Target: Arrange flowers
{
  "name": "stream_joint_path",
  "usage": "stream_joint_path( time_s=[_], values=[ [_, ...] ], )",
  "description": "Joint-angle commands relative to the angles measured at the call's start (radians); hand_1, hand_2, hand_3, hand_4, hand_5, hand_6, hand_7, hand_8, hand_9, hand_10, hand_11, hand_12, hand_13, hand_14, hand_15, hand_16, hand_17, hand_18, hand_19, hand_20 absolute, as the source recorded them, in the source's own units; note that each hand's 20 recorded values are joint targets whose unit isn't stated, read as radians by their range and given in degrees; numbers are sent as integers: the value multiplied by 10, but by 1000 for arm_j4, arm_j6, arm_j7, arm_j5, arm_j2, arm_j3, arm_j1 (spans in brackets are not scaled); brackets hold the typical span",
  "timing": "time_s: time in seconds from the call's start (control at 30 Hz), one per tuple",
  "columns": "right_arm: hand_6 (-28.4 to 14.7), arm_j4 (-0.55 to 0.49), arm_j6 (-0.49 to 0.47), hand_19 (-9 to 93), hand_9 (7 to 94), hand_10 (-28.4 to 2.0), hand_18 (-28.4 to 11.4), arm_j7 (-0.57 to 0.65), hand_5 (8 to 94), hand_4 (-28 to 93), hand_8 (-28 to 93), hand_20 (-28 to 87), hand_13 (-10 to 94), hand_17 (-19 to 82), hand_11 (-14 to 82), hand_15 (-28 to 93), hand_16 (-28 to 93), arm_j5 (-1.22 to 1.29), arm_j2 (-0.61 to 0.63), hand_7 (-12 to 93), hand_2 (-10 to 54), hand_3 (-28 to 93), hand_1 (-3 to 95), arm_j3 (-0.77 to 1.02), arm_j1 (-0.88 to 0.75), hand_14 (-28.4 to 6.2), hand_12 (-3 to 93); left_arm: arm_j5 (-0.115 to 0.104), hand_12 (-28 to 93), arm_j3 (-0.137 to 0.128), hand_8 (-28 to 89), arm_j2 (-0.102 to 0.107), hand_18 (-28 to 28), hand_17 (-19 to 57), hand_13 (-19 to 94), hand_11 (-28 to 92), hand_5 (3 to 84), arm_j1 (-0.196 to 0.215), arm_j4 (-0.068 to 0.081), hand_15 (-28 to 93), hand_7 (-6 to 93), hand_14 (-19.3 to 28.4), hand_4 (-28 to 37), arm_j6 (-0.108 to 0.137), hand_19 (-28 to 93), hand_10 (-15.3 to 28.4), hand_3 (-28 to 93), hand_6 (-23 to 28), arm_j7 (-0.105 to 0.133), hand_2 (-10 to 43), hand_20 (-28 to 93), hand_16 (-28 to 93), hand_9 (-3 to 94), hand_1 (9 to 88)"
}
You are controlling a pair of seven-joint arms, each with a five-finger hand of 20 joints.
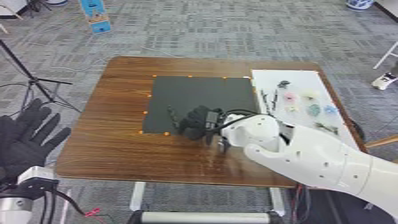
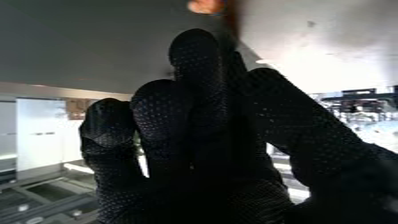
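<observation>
In the head view my right hand (image 1: 195, 123) is over the lower part of the black mat (image 1: 209, 92). A dark green sprig (image 1: 173, 118) shows against the mat just left of it; I cannot tell if they touch. The right wrist view has the same hand (image 2: 209, 125) with fingers fairly straight and thumb close beside them. No flower can be made out between them. Pink flower (image 1: 290, 96), pale yellow flower (image 1: 309, 94), blue flower (image 1: 330, 109) and several dark sprigs (image 1: 274, 100) rest on the white board (image 1: 275, 77). My left hand (image 1: 27, 145) is open, off the table's left side.
Small orange markers (image 1: 146, 112) line the mat's edges. The brown table (image 1: 115, 120) extends left of the mat and in front of it. My right arm crosses the lower part of the white board. A black tripod (image 1: 34, 79) stands on the floor beyond the table's left edge.
</observation>
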Motion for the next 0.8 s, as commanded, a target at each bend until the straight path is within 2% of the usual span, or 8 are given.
stream_joint_path(
  time_s=[0.03, 0.3, 0.57, 0.8],
  values=[
    [-11, -25, 3, 898, 722, -109, -221, -20, 504, -56, -121, 546, 617, 318, 399, 774, 412, -12, -25, 151, 118, 932, 260, -3, -4, -124, 521, -2, 162, 9, -96, 12, 223, -109, 177, 133, 259, -8, 1, 106, 176, 124, -283, 5, 387, 94, 533, 20, -8, -83, 87, 57, 213, 283],
    [-5, -23, -13, 898, 723, -110, -221, -30, 521, -51, -123, 545, 618, 318, 400, 775, 410, -35, -18, 158, 118, 932, 259, -5, 19, -123, 518, 3, 162, 10, -95, 9, 223, -109, 176, 133, 259, -11, 0, 104, 174, 123, -283, 0, 387, 94, 529, 20, -13, -81, 87, 57, 213, 287],
    [8, -7, -13, 899, 732, -113, -224, -26, 559, -14, -130, 548, 622, 319, 388, 768, 427, -46, 41, 165, 116, 932, 259, -64, 92, -124, 531, -2, 161, 7, -95, -1, 222, -109, 177, 135, 260, 9, -8, 103, 174, 123, -283, 11, 386, 94, 523, 20, 4, -80, 87, 58, 213, 290],
    [8, 37, 2, 900, 736, -113, -225, 0, 563, -11, -131, 550, 625, 320, 380, 765, 436, -56, 33, 165, 116, 932, 259, -95, 128, -125, 542, 0, 161, 13, -96, -4, 221, -108, 177, 135, 260, 9, -8, 103, 174, 124, -283, 5, 386, 94, 523, 19, 1, -78, 87, 59, 213, 289]
  ],
)
